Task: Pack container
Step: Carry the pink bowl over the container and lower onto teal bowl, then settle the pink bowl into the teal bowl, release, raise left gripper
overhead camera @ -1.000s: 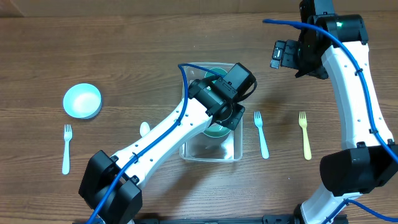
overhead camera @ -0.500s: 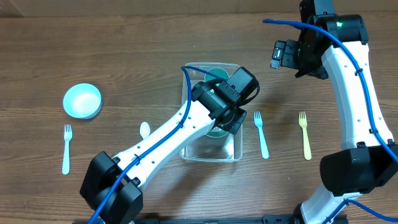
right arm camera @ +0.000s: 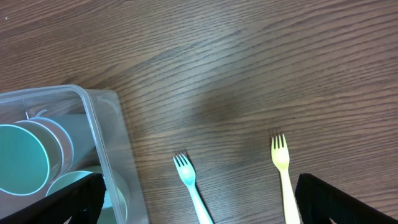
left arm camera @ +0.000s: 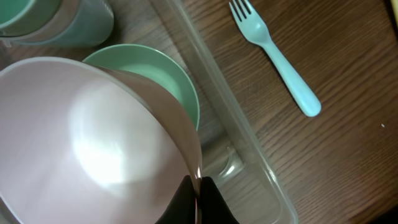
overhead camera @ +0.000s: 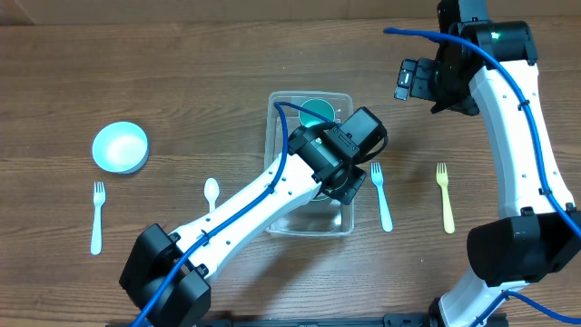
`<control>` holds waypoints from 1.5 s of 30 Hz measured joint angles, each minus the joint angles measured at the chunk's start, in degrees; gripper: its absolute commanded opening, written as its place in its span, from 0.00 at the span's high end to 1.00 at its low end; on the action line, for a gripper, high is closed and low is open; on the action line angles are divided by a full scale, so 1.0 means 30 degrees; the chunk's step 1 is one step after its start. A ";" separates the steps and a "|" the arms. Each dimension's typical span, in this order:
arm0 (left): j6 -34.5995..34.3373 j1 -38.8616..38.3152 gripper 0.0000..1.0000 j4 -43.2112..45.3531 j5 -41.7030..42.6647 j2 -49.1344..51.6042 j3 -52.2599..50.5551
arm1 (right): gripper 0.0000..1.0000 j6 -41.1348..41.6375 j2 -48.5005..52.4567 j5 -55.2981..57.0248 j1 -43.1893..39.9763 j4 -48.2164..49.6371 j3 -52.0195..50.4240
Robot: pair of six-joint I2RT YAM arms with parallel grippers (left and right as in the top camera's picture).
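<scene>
The container was found at the middle of the table, lengthwise away from the robot, between the white spoon on its left and the blue fork just beside its right wall. It was judged to be light, thin and somewhat flexible, with smooth, slippery walls; a hold on the rim, on a long side or near a stiffer rounded corner, was thought safest, since what had been packed inside could slide if it were tilted.

Inside it, a teal cup was seen at the far end, and a green bowl next to it. A pink bowl was held over the green one, its rim pinched by the closed left gripper; whether the two bowls touched could not be told.

The right gripper was raised well apart, beyond the container's far right corner, its fingers spread wide with nothing between them. A yellow fork, a second blue fork and a light-blue bowl were left unpacked on the table.
</scene>
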 measured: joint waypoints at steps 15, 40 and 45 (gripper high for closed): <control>0.0138 -0.0051 0.59 0.0036 -0.1231 0.0000 0.0000 | 0.00 0.0000 0.0000 0.0000 0.0000 0.0022 0.0000; 0.2681 -0.0051 0.57 -0.1377 0.1042 0.0000 -0.0860 | 0.00 0.0000 0.0007 0.0000 0.0000 0.0015 0.0000; 0.4262 -0.0051 0.53 -0.0911 0.1406 0.0000 -0.0911 | 0.00 0.0007 0.0007 0.0007 0.0000 0.0015 0.0000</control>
